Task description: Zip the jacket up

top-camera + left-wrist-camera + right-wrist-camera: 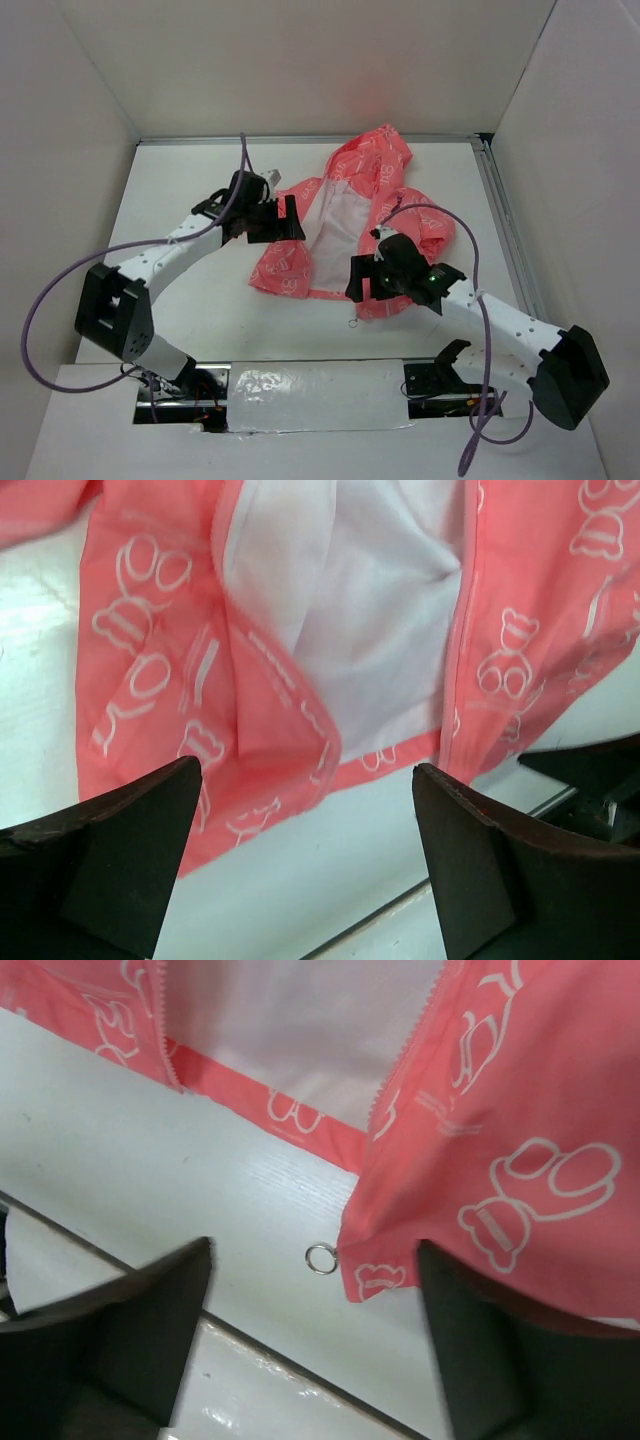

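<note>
The coral-pink jacket (360,215) with white bear print lies open on the white table, white lining (338,225) showing, hood at the far end. My left gripper (290,222) is open, hovering at the jacket's left front panel (180,680); nothing is between its jaws. My right gripper (362,285) is open above the jacket's near right hem corner (400,1260). A small metal ring (321,1258), the zipper pull, lies on the table at that corner, below the open jaws. The zipper teeth edge (405,1055) runs up the right panel. The zip is undone.
The table's near edge with a dark seam (270,1350) runs just below the hem. A shiny taped strip (315,395) lies between the arm bases. White walls enclose the table; a metal rail (505,230) runs along the right side.
</note>
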Controlling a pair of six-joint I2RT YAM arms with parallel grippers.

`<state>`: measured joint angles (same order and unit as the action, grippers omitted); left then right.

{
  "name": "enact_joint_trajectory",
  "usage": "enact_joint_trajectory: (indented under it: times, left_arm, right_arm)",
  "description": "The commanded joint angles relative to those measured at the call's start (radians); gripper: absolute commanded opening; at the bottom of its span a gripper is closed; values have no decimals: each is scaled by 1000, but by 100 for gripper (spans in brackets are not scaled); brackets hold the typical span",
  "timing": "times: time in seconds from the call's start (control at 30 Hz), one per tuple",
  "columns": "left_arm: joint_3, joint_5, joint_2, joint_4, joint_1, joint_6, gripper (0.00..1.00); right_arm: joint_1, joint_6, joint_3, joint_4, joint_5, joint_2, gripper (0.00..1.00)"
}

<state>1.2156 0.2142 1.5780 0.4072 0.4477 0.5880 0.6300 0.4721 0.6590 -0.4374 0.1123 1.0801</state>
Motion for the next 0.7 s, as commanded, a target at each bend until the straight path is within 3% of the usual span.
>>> enact_joint_trajectory:
  times: [0.0,0.1,0.2,0.23,0.3,0.33,0.37,0.4,0.43,0.5,0.57,0.67]
  left_arm:
    - [-97,-34,-110,-39,35,19,99]
    - [-220,-154,-231,-129,101,10,99]
    - [-274,-127,-323,-253,105,-46,94]
    - [-300,-125,-351,-298,103,-65,86]
    - [-268,-109,-368,-361,98,-74,83]
    - [-245,-101,-372,-358,89,-54,78]
    - [-225,-92,-368,-351,88,-66,72]
    - [-197,-87,-365,-352,88,-79,82]
    - [-179,-101,-343,-350,88,-89,99]
    - [-98,-96,-278,-224,88,-105,99]
    - [-54,-154,-241,-93,91,10,99]
    - [-143,-90,-268,-82,100,30,99]
  right_arm:
    - [80,48,-56,81,-166,-87,97]
    - [94,92,-91,156,-232,-161,100]
    - [74,100,-61,192,-287,-184,100]
    - [68,93,-38,166,-318,-180,100]
    - [63,145,36,23,-495,-164,99]
    - [63,258,138,-48,-564,-137,99]
    - [57,255,215,-82,-598,-123,100]
    - [59,214,241,-87,-585,-108,100]
    - [57,180,254,-77,-571,-80,100]
    - [69,151,260,-40,-510,-60,100]
    - [94,123,235,-24,-456,-29,100]
    - [140,201,211,-82,-482,12,95]
